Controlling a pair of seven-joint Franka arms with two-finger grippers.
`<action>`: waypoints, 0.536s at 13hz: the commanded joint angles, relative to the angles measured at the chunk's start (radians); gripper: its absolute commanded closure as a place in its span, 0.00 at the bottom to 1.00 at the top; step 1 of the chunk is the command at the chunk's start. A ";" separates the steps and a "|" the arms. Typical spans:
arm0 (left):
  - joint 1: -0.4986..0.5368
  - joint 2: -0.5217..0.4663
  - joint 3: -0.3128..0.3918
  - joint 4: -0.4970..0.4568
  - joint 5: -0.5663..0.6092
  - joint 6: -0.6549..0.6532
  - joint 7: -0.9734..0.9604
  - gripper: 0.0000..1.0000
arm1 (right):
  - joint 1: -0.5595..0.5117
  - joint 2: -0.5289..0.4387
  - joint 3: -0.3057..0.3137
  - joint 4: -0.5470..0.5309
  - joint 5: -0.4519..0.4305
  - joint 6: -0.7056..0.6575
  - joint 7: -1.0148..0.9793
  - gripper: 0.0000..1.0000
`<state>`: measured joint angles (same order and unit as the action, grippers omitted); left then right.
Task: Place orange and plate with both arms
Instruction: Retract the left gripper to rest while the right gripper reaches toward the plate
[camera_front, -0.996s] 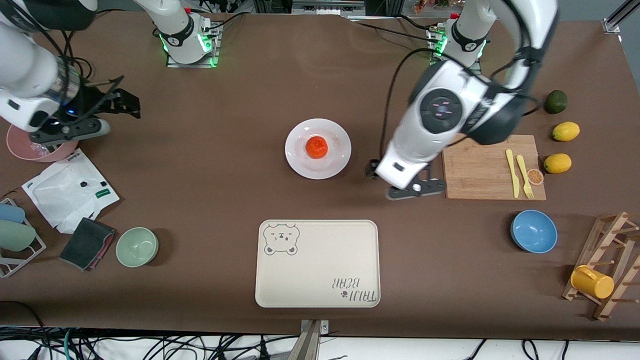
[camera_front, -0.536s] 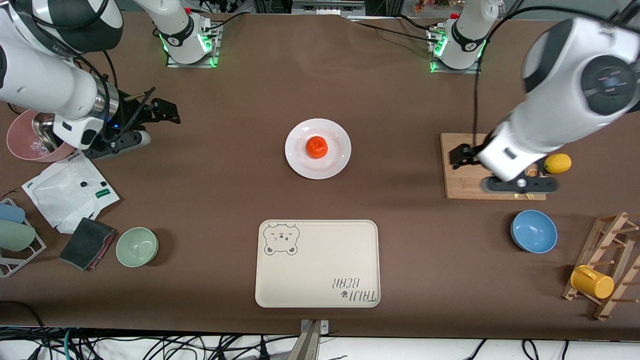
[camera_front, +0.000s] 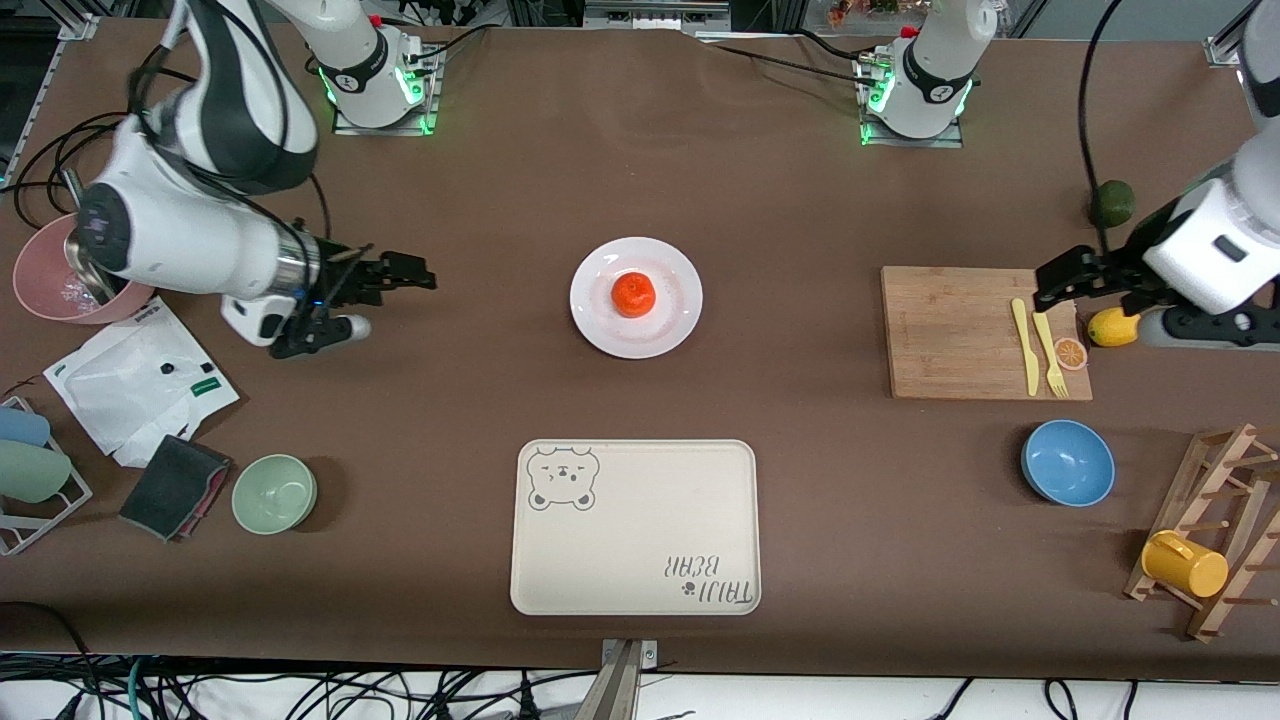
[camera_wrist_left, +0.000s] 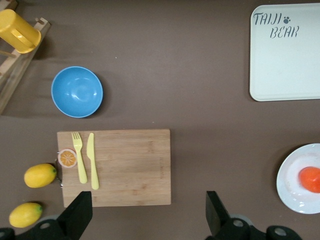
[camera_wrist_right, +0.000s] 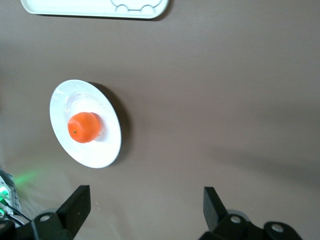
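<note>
Orange (camera_front: 633, 294) on plate (camera_front: 668, 325); front shows both bases.

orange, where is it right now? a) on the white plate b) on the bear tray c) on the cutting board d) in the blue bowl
a: the orange sits on the white plate in the middle of the table; no gripper is touching either.

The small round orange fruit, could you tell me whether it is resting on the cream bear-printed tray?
No, the small round orange fruit sits on the round glossy white plate, which lies farther from the front camera than the cream bear-printed tray.
</note>
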<state>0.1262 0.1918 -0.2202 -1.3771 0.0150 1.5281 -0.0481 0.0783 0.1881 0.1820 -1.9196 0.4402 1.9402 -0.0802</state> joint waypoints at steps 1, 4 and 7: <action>-0.028 -0.138 0.060 -0.165 -0.041 0.020 0.150 0.00 | -0.002 0.013 0.060 -0.077 0.110 0.130 -0.007 0.00; -0.173 -0.198 0.210 -0.253 -0.044 0.098 0.151 0.00 | -0.003 0.082 0.074 -0.085 0.277 0.181 -0.105 0.00; -0.189 -0.213 0.243 -0.283 -0.044 0.112 0.165 0.00 | -0.003 0.119 0.077 -0.137 0.400 0.243 -0.255 0.00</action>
<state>-0.0559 0.0153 0.0001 -1.6080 -0.0035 1.6124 0.0742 0.0808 0.2954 0.2525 -2.0225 0.7740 2.1448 -0.2494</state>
